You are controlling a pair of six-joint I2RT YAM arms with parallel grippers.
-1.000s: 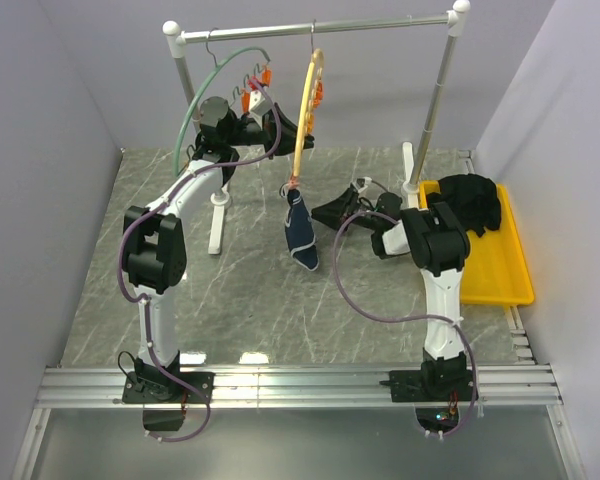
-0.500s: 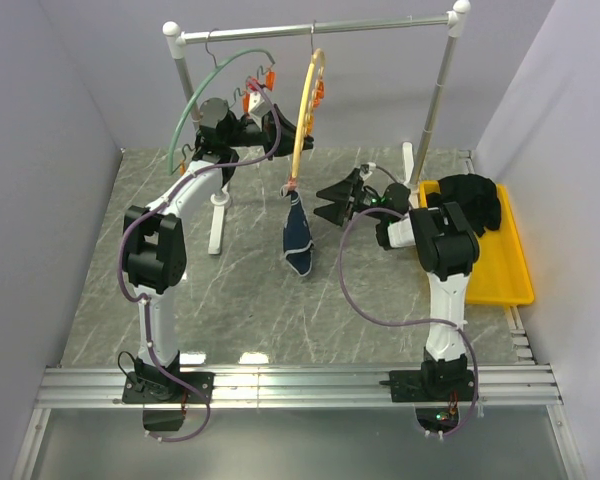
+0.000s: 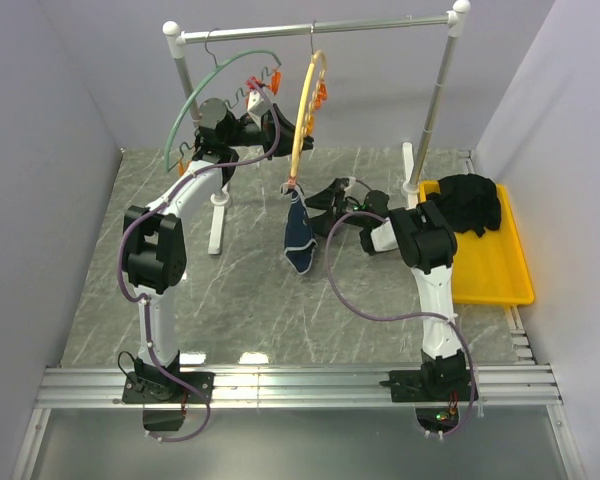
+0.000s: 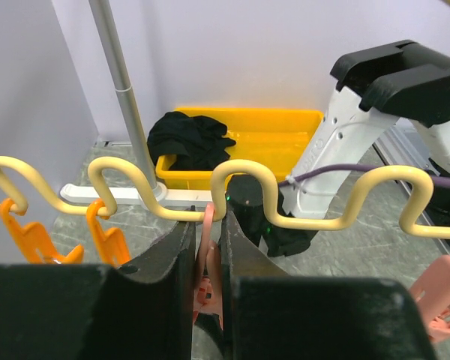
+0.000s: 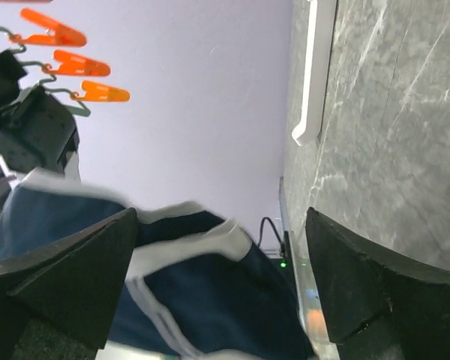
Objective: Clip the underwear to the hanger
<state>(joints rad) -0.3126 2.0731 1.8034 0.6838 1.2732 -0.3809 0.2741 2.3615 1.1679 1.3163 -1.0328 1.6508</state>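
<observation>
The yellow hanger (image 3: pixel 304 105) hangs on its hook from the rail. The navy underwear (image 3: pixel 298 238) with white trim dangles from the hanger's lower end. My left gripper (image 3: pixel 288 127) is up at the hanger, and its jaws (image 4: pixel 208 247) are shut on a pale orange clip (image 4: pixel 207 259) under the wavy yellow bar (image 4: pixel 247 187). My right gripper (image 3: pixel 325 205) stands open just right of the underwear. In the right wrist view the blurred underwear (image 5: pixel 202 315) lies between its spread fingers (image 5: pixel 67 277).
A green hanger (image 3: pixel 193 100) with orange clips (image 5: pixel 79 64) hangs left of the yellow one. The rail (image 3: pixel 380 24) stands on two posts. At the right a yellow tray (image 3: pixel 495 275) holds a black clothing pile (image 3: pixel 470 200).
My right gripper has opened, drawn back to the right, then moved left up to the underwear. The left gripper keeps its grip on the clip.
</observation>
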